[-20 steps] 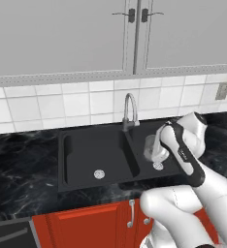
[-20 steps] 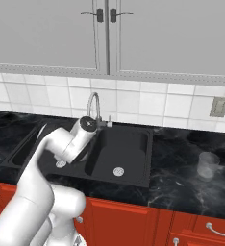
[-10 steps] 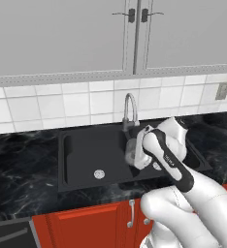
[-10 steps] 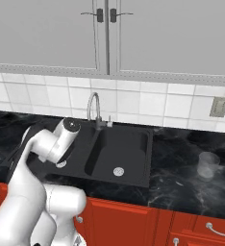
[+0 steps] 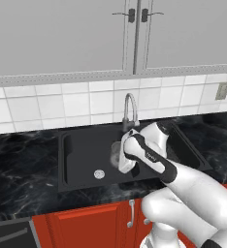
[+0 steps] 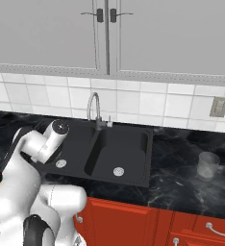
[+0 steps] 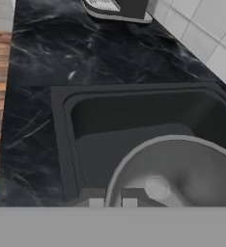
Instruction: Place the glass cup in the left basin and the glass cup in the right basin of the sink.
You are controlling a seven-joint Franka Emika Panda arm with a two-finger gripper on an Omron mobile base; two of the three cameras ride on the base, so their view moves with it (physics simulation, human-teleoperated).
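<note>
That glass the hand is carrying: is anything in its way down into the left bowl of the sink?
Nothing visible. The glass cup in the hand hangs over the left basin, whose floor looks bare apart from its drain. The tap stands behind.

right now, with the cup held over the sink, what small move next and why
Probably lower it a little further and then let go: the gripper is shut on a glass cup hanging above the left basin, with the drain just below. The second glass cup waits on the counter.
</note>
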